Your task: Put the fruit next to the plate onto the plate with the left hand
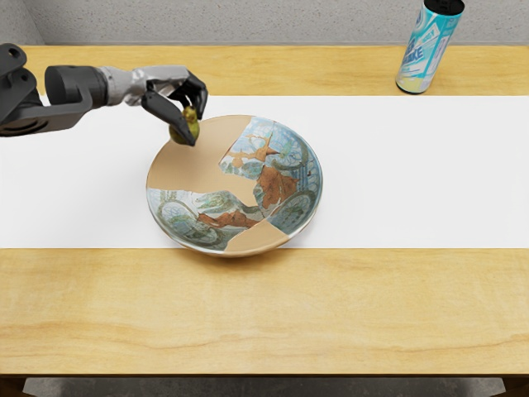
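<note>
A round plate (pixel 273 240) with a tan, blue and rust pattern lies on the white runner near the table's middle. My left hand (pixel 183 112) comes in from the left edge and hovers over the plate's upper left rim. Its dark fingers (pixel 161 106) are curled around a small yellow-green fruit (pixel 188 121), which hangs just above the rim. Part of the fruit is hidden by the fingers. The right arm does not show.
A tall teal and white can (pixel 428 47) stands upright at the back right on the wooden table (pixel 264 314). The white runner (pixel 413 165) crosses the table from left to right under the plate.
</note>
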Robot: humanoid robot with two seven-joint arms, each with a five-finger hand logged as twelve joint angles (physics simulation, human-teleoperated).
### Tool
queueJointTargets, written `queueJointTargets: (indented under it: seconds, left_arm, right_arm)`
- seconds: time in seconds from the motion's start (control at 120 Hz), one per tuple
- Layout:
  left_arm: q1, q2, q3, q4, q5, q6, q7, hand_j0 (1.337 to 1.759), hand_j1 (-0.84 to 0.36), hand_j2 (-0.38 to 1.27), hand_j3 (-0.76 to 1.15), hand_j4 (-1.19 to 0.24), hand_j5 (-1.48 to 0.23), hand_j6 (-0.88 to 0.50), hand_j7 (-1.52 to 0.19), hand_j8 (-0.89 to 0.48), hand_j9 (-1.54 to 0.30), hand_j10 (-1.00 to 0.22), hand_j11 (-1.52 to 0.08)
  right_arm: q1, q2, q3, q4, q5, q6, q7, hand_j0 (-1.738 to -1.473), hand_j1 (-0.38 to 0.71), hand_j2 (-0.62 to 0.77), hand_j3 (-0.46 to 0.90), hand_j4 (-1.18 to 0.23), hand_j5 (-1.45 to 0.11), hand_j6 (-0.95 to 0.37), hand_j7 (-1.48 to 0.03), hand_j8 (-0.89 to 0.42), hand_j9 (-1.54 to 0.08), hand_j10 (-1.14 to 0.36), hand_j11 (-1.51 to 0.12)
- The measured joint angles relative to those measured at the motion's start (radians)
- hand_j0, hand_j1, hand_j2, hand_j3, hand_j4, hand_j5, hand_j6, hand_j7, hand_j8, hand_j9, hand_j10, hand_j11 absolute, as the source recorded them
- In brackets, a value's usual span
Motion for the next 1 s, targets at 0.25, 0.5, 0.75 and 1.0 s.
queueJointTargets:
  seconds: [0.25,0.5,0.75,1.0]
  left_arm:
    - [0.002,-0.075,0.000,-0.001,-0.007,-0.012,0.016,1.647,-0.39,0.67,0.00,-0.82,-1.21,-0.68,-1.19,-0.49,-1.15,-0.51,-1.17]
    - [-0.001,-0.107,-0.001,-0.001,-0.011,-0.012,0.039,1.652,-0.36,0.62,0.00,-0.84,-1.18,-0.77,-1.17,-0.54,-1.16,-0.54,-1.14]
    - [0.005,-0.106,-0.014,-0.002,-0.063,0.024,0.093,1.655,-0.24,0.37,0.00,-0.66,-0.89,-0.64,-0.89,-0.50,-0.88,-0.50,-0.87]
    - [0.010,-0.115,-0.019,-0.002,-0.174,0.086,0.114,1.657,0.12,0.12,0.00,-0.24,-0.33,-0.24,-0.33,-0.20,-0.32,-0.20,-0.32]
  right_arm:
    - [0.003,0.000,0.000,0.000,0.000,-0.001,0.000,-1.658,-0.35,0.00,0.00,0.00,0.00,0.00,0.00,0.00,0.00,0.00,0.00]
    - [0.003,0.000,-0.001,0.000,0.000,-0.003,0.000,-1.658,-0.35,0.00,0.00,0.00,0.00,0.00,0.00,0.00,0.00,0.00,0.00]
    - [0.004,0.000,-0.001,0.000,0.000,-0.003,0.000,-1.658,-0.35,0.00,0.00,0.00,0.00,0.00,0.00,0.00,0.00,0.00,0.00]
    - [0.004,0.000,-0.002,0.000,0.000,-0.002,0.000,-1.658,-0.35,0.00,0.00,0.00,0.00,0.00,0.00,0.00,0.00,0.00,0.00]
